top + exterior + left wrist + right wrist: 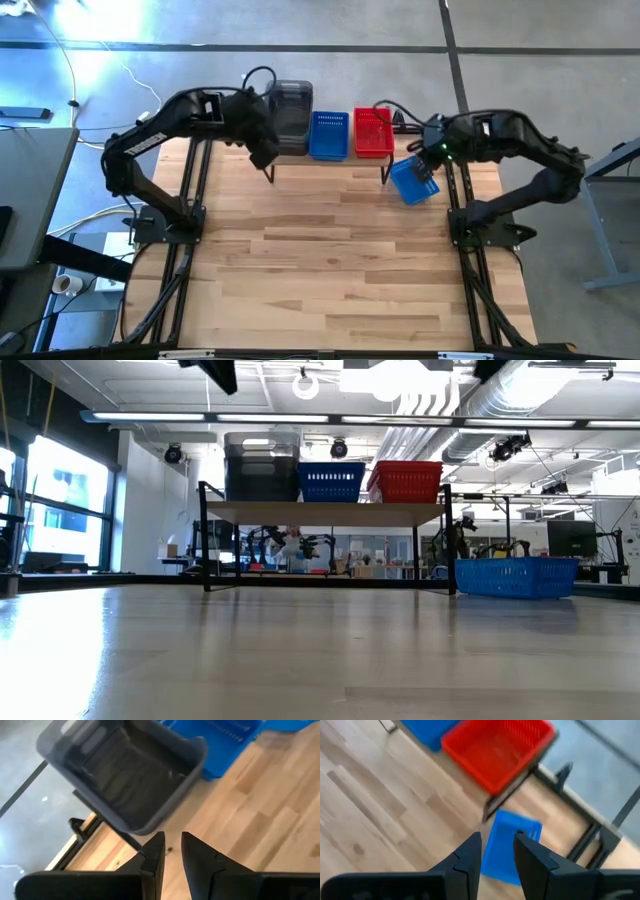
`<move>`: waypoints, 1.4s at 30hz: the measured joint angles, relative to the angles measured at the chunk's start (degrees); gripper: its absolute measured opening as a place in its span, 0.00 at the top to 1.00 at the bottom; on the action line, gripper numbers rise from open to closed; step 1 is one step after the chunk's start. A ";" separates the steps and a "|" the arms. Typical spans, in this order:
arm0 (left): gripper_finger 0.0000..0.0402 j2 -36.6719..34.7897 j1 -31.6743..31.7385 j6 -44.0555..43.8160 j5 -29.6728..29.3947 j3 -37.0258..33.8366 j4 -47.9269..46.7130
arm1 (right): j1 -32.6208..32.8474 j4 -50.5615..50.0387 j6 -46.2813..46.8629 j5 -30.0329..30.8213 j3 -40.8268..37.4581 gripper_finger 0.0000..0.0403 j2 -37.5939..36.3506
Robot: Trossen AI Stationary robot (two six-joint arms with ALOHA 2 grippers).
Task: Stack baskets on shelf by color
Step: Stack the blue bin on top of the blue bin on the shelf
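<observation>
Overhead, the right gripper point(497, 851) hangs above a blue basket point(412, 181) on the worktop point(330, 260), jaws parted and empty; the left gripper point(170, 850), jaws slightly apart and empty, hangs beside the grey basket point(290, 115) on the shelf point(325, 513).

A low narrow shelf point(340, 162) with a light wooden plank top on thin black metal legs carries three upright stacks in a row: translucent smoky grey plastic baskets point(290, 117), then blue plastic mesh baskets point(329, 135), then red plastic mesh baskets point(373, 132). One more blue mesh basket point(412, 180) sits upright on the tabletop, just beside the shelf's end nearest the red stack.
</observation>
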 joint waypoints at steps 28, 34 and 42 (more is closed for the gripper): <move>0.87 -3.47 -20.96 -19.65 -4.59 -14.10 5.12 | 0.00 7.74 -12.41 -19.68 -40.75 0.71 -11.59; 0.87 -8.43 -22.89 -19.65 -3.94 -17.98 7.61 | 0.42 12.52 -22.49 -18.57 -46.31 0.64 -11.55; 0.87 -11.84 -25.07 -18.70 -4.08 -18.22 8.27 | 0.44 19.57 -33.61 -18.40 -51.36 0.63 -10.22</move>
